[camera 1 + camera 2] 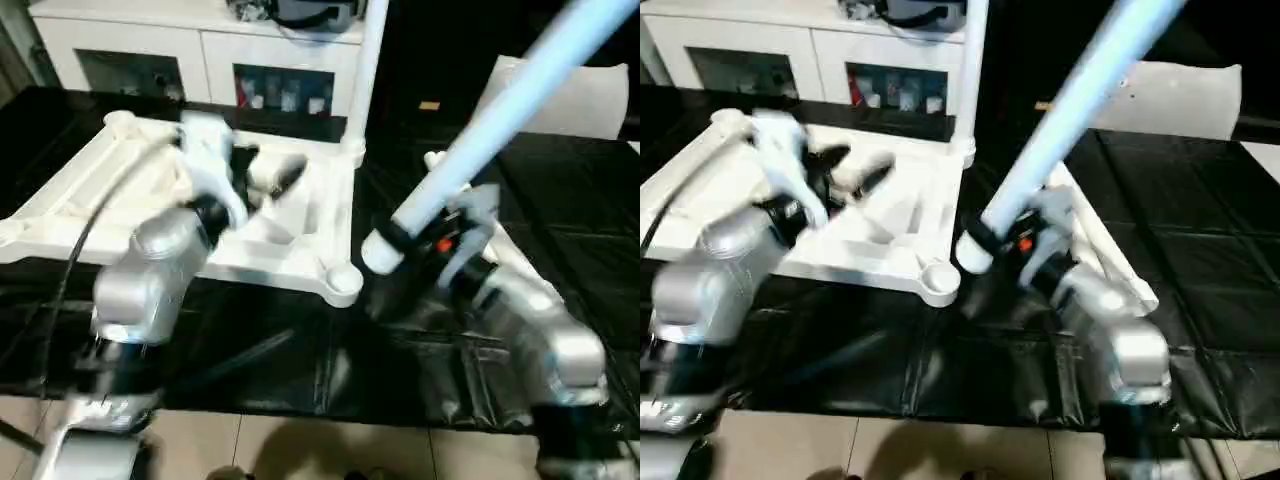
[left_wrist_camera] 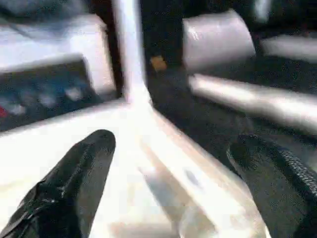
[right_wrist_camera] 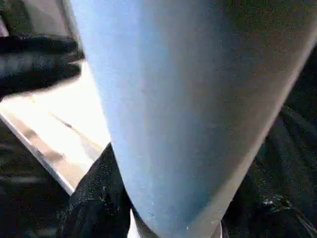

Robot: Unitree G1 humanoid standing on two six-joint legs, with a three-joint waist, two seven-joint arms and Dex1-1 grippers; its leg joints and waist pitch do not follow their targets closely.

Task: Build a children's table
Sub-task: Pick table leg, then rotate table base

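- A white cabinet (image 1: 130,40) with dark glass-fronted compartments is seen at the back, and pale floor tiles (image 1: 300,450) at the near edge.
- The work is laid out on a tabletop (image 1: 560,200) covered with a black sheet.
- The white square panel of the children's table (image 1: 60,210) is laid upside down on the left part of the tabletop, with its ribbed underside facing up.
- One white leg (image 1: 368,70) is stood upright in the panel's far right corner socket.
- The near right corner socket (image 1: 343,280) is seen empty, with its round opening facing up.
- A second long white leg (image 1: 500,120) is clamped in the right end effector (image 1: 405,240) close to its thick end.
- This leg is held aslant, its thick end low and just beside the panel's right edge, its length rising toward the upper right.
- From the right wrist, black fingers (image 3: 94,203) are seen pressed against both sides of the leg.
- The left end effector (image 1: 270,165) is held above the panel's ribbed middle, with its two fingers (image 2: 74,183) spread wide apart and nothing between them.
- The fingers do not touch the panel.
- Another white leg (image 1: 1120,260) is laid on the tabletop to the right of the panel, partly hidden under the right arm.
- A white chair's backrest (image 1: 590,100) is seen behind the far edge of the tabletop, well apart from the panel.
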